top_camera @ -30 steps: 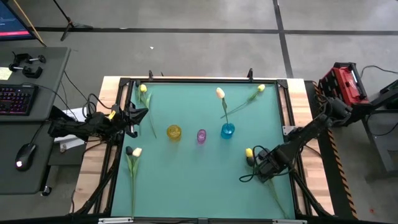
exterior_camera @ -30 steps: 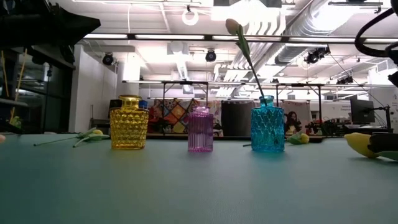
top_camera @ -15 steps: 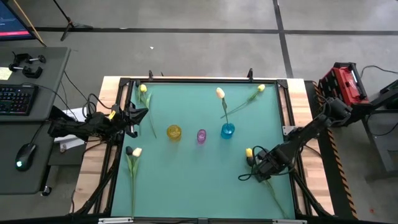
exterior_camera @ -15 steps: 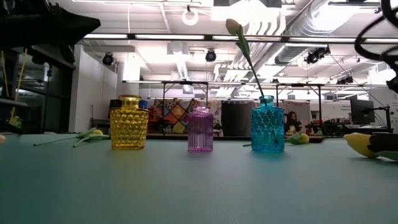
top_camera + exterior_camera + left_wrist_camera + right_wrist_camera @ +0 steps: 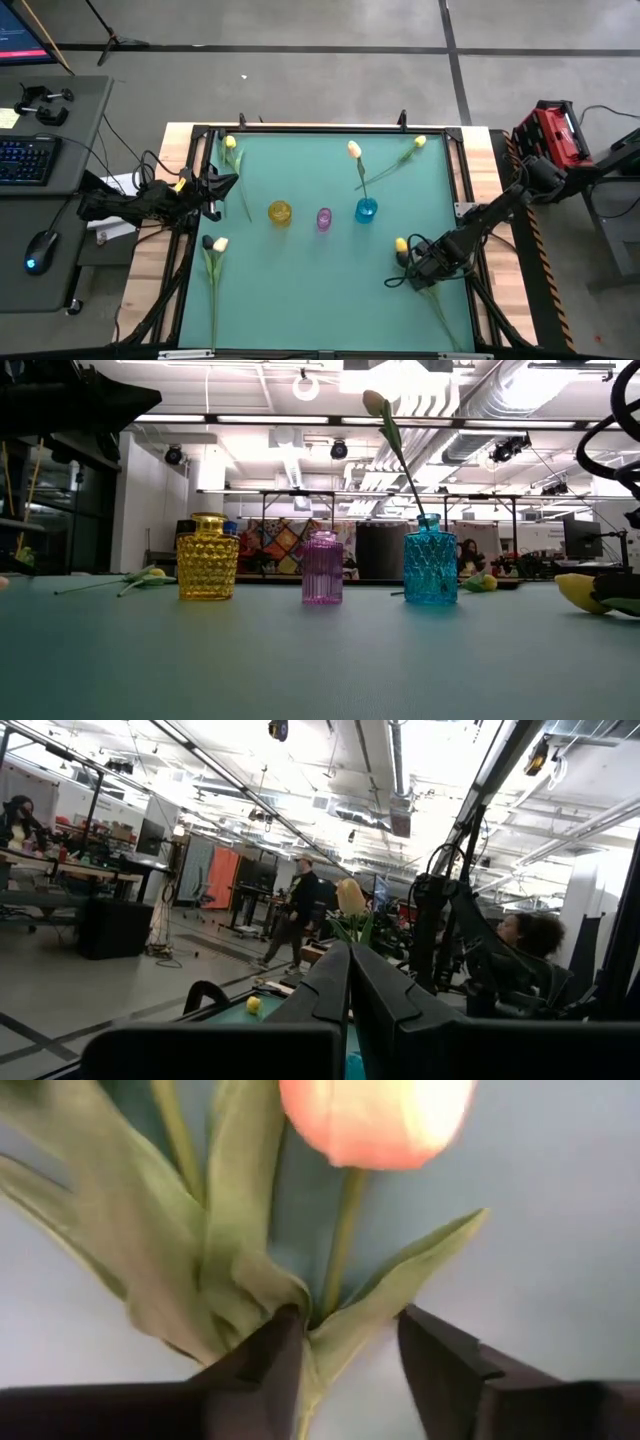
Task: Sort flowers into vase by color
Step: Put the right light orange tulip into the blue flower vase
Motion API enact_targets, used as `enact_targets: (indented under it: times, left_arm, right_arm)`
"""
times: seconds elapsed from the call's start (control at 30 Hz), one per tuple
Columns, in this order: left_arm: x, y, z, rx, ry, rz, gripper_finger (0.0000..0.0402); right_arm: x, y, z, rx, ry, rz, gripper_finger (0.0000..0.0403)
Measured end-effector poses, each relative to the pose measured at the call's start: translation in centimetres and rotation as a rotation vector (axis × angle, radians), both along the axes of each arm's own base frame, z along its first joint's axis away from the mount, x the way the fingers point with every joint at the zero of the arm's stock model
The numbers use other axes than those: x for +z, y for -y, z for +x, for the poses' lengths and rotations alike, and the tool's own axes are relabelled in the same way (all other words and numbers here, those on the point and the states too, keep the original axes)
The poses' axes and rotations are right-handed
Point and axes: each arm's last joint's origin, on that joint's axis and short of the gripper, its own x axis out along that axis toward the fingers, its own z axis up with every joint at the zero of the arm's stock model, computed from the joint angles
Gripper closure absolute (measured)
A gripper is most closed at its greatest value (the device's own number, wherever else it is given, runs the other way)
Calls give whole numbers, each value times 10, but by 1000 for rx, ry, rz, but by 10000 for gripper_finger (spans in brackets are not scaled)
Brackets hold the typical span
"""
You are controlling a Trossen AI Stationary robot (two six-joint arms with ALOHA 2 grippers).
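Three small glass vases stand in a row mid-table: yellow, pink and blue. The blue one holds one upright tulip. The other flowers lie flat on the mat, at the far left, near left and far right. A bunch of tulips lies at the right. My right gripper points down over it, open, a finger on each side of one leafy stem just below the head. My left gripper is shut and waits at the table's left edge. My right gripper comes from above, its fingers lying across the stem. One finger lies against the leaves where they join the stem below the head. The other finger stands just clear of the leaf edge. The tulips lie flat on the mat.
A black frame rail runs round the green mat. The mat's near middle is bare. A desk with a keyboard and mouse stands left of the table, and a red case to its right.
My right gripper has sunk a little toward the tulips at the table's right. The flowers and the vases lie as before.
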Motion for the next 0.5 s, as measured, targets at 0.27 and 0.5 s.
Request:
enact_targets:
  times: [0.27,0.5]
  left_arm:
    - [0,0,0,0,0,0,401]
    - [0,0,0,0,0,0,401]
  right_arm:
    - [37,1,4,68,45,-70,391]
    - [113,30,11,-5,423,-410,401]
